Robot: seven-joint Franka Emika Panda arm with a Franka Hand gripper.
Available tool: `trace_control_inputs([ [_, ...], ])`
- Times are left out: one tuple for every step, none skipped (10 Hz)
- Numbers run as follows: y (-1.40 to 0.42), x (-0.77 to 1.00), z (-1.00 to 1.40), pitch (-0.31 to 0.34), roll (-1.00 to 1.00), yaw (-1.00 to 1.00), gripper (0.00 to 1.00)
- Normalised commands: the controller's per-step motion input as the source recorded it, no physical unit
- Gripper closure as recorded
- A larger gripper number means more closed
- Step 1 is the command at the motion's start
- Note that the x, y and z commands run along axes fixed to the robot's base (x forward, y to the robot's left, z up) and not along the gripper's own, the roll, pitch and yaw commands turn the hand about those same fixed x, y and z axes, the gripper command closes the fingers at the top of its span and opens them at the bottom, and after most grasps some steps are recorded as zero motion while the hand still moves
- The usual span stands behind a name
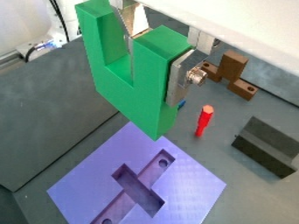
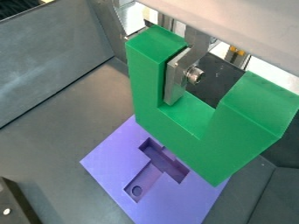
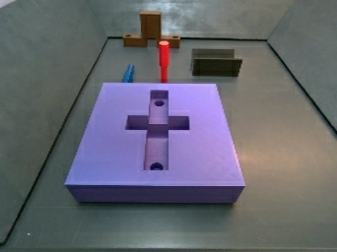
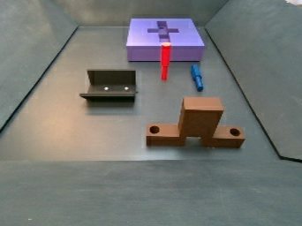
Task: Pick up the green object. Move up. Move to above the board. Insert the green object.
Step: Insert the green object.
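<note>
One pincer (image 2: 184, 75), plates pinching the single green object (image 1: 138, 72) in both wrist views, held in the air above the one board (image 1: 140, 186) with its cross recess and two round holes. Side views show neither pincer nor green object. On the table (image 4: 71, 115): one red peg (image 3: 164, 61), one blue piece (image 4: 199, 77), one brown piece (image 4: 200, 123), one fixture (image 4: 109, 86). Board edges are unobstructed.

Dark grey counter (image 3: 270, 128) and its load

On it: the big purple-blue slab board (image 3: 158, 138) with a cross recess, an upright thin red peg (image 3: 164, 61), a small blue piece (image 3: 129, 73), a brown wooden-looking block (image 4: 200, 124), a dark olive fixture (image 4: 109, 86).
</note>
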Motion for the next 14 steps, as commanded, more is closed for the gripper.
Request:
trace_control_inputs([
  [-0.13, 0.04, -0.48, -0.044, 0.0, 0.0, 1.0],
  [-0.16, 0.08, -0.58, 0.0, 0.23, 0.0, 1.0],
  [-0.19, 0.04, -0.6, 0.0, 0.38, 0.0, 1.0],
  [-0.18, 0.09, -0.72, -0.029, 0.27, 0.0, 1.0],
  [-0.2, 0.08, -0.73, -0.077, 0.2, 0.06, 1.0],
  [-0.21, 0.15, -0.68, -0.074, 0.12, 0.08, 1.0],
  [-0.05, 0.1, -0.53, -0.074, -0.1, 0.0, 1.0],
  [0.0, 0.0, -0.34, -0.224, -0.29, 0.0, 1.0],
  [0.0, 0.08, -0.31, -0.359, -0.23, 0.08, 1.0],
  [-0.04, 0.05, -0.27, -0.38, -0.01, 0.09, 1.0],
  [-0.14, 0.04, -0.2, -0.354, 0.14, 0.11, 1.0],
  [-0.11, 0.13, -0.23, -0.31, 0.12, 0.13, 1.0],
  [-0.14, 0.2, -0.23, -0.013, 0.22, 0.18, 1.0],
  [-0.3, 0.35, -0.2, 0.216, 0.45, 0.16, 1.0],
])
